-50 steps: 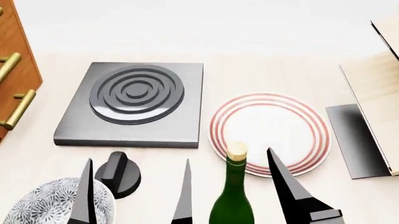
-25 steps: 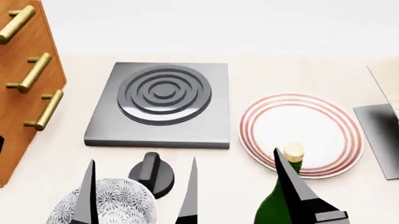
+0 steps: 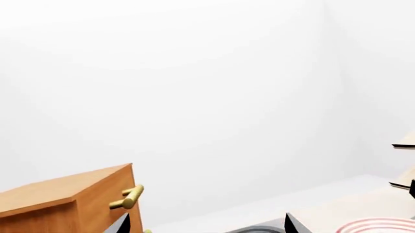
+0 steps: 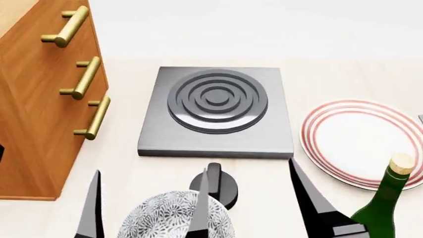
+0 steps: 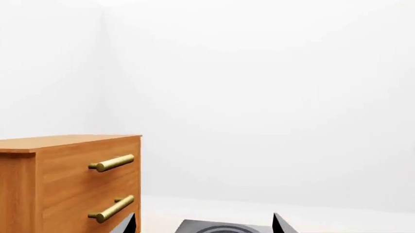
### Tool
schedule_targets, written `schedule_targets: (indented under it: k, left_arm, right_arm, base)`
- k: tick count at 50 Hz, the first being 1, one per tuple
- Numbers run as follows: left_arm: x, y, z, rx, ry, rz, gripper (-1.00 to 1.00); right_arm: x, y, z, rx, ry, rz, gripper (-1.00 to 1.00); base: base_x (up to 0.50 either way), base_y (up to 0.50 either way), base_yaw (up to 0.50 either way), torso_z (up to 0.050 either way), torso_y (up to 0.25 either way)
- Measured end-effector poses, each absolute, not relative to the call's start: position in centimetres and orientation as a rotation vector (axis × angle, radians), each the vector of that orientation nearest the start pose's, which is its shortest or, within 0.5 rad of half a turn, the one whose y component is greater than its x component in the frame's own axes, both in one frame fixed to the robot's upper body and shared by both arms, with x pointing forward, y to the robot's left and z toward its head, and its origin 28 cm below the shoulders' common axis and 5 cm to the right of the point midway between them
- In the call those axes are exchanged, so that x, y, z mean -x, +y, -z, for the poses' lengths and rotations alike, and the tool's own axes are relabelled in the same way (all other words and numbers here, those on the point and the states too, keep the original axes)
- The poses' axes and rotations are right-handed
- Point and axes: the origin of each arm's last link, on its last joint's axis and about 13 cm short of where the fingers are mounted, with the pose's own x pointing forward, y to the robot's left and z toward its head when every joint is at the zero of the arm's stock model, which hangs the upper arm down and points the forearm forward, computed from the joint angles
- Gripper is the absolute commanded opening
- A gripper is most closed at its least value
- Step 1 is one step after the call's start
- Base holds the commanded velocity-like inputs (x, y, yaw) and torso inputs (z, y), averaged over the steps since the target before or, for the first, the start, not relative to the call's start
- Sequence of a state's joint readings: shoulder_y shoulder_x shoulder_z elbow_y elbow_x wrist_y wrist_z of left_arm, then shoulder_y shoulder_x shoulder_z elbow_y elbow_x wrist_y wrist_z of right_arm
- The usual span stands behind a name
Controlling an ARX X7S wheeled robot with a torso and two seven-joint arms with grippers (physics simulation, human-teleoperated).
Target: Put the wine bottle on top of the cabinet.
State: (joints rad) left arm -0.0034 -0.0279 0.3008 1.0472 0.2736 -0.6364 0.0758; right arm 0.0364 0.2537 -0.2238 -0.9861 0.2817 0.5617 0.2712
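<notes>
The wine bottle (image 4: 387, 206), dark green with a tan cork, stands at the near right, just right of both fingers of my right gripper in the head view (image 4: 307, 198). Nothing holds it. The reddish-brown cabinet (image 4: 39, 99) with brass bar handles stands at the left; it also shows in the left wrist view (image 3: 65, 204) and the right wrist view (image 5: 65, 179). My left gripper (image 4: 145, 208) is open left of a patterned bowl, and empty in its wrist view (image 3: 205, 224). My right gripper (image 5: 204, 224) is open and empty.
A grey hob plate (image 4: 215, 144) with raised rings lies in the middle. A red-ringed white plate (image 4: 357, 139) lies to its right. A patterned bowl (image 4: 165, 220) and a black knob (image 4: 218, 186) sit at the near edge. A pale rack edge (image 3: 405, 145) shows far right.
The head view has swung left: the cabinet has come further into view and the hob, plate and bottle have slid right. The bottle now shows right of the right finger. Both grippers keep their places in view.
</notes>
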Motion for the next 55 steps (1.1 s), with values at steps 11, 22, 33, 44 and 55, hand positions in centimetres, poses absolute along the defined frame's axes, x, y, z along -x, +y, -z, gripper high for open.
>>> schedule_targets:
  k: [11,22,33,44,55]
  left_arm:
    - [-15.1,17.7,-17.5,-0.165,-0.425,0.174,1.00]
    - [-15.1,17.7,-17.5,-0.165,-0.427,0.175,1.00]
    - [-15.1,17.7,-17.5,-0.162,-0.429,0.177,1.00]
    - [-15.2,17.7,-17.5,-0.148,-0.431,0.179,1.00]
    - [-15.2,17.7,-17.6,-0.140,-0.434,0.181,1.00]
  right_arm:
    - [-15.8,-7.9,-16.8,-0.047,-0.370,-0.184,1.00]
    - [-16.4,-9.5,-18.2,-0.017,-0.378,-0.116,1.00]
    - [-17.6,-12.1,-20.2,0.033,-0.383,0.008,1.00]
    - [-18.5,-14.3,-20.9,0.034,-0.365,0.110,1.00]
    - [-19.8,-15.9,-18.8,-0.008,-0.290,0.187,1.00]
  base:
    - [0.00,0.00,0.00,0.000,0.000]
    - [0.00,0.00,0.00,0.000,0.000]
    - [0.00,0.00,0.00,0.000,0.000]
    - [0.00,0.00,0.00,0.000,0.000]
    - [0.00,0.00,0.00,0.000,0.000]
